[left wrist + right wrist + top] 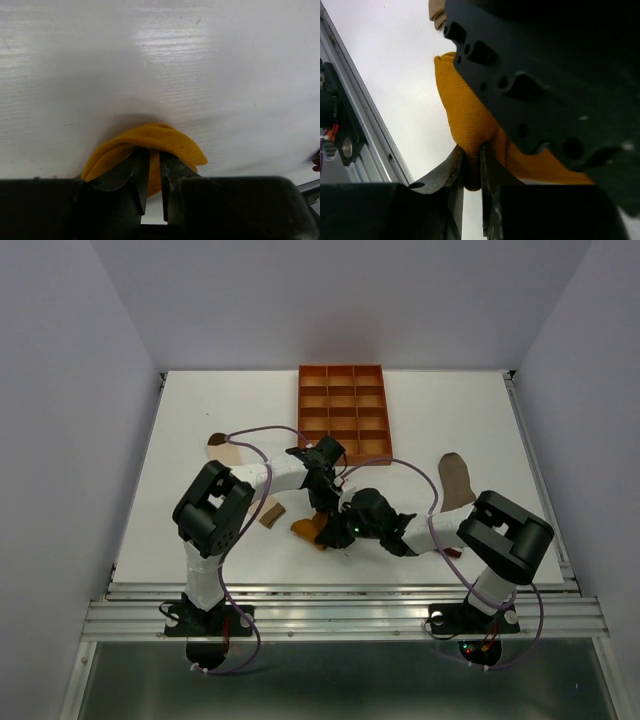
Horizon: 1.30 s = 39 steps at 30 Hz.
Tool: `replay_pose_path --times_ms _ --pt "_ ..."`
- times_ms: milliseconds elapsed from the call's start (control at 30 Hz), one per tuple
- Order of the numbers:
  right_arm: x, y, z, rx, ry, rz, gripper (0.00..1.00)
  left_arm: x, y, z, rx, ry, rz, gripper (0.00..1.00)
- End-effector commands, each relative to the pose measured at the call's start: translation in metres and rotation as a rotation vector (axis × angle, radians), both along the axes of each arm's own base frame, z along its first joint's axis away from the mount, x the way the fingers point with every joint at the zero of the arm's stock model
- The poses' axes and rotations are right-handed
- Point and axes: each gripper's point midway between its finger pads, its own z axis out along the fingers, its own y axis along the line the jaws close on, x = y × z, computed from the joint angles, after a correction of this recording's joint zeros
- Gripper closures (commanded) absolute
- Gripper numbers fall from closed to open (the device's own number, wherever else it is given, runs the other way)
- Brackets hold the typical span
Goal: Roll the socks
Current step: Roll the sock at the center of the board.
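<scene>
On the table [180, 440] — left gripper [154, 156] and right gripper [473, 161] pinch the mustard-yellow sock [150, 134].

Mustard-yellow sock [308, 531] bunched into a folded hump at centre-front, fine knit visible; taupe-brown sock [457, 480] lying flat and lengthwise to the right, well apart from it; cream sock [228, 451] with dark brown toe lying flat at left, its middle hidden.
</scene>
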Motion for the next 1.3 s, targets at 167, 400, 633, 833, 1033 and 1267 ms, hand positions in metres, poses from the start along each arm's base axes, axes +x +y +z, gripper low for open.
replay_pose_path --times_ms 167,400,633,833,1033,1267 --pt "-0.029 -0.040 -0.049 -0.146 0.337 -0.078 0.99 0.024 0.043 -0.013 0.182 -0.083 0.085 0.74" --pt "-0.027 -0.054 -0.061 -0.177 0.428 -0.153 0.99 0.026 0.051 -0.016 0.193 -0.078 0.113 0.74" --pt "-0.021 -0.062 -0.066 -0.149 0.584 -0.219 0.99 0.030 0.049 -0.012 0.180 -0.095 0.115 0.74" --pt "-0.018 -0.063 -0.064 -0.119 0.688 -0.246 0.99 0.033 0.042 -0.004 0.144 -0.117 0.103 0.73" --pt "-0.016 -0.064 -0.070 -0.151 0.741 -0.267 0.99 0.042 0.033 0.032 0.070 -0.203 0.081 0.61" --pt "-0.009 -0.064 -0.073 -0.178 0.753 -0.282 0.99 0.034 0.021 0.058 -0.014 -0.224 -0.005 0.57"
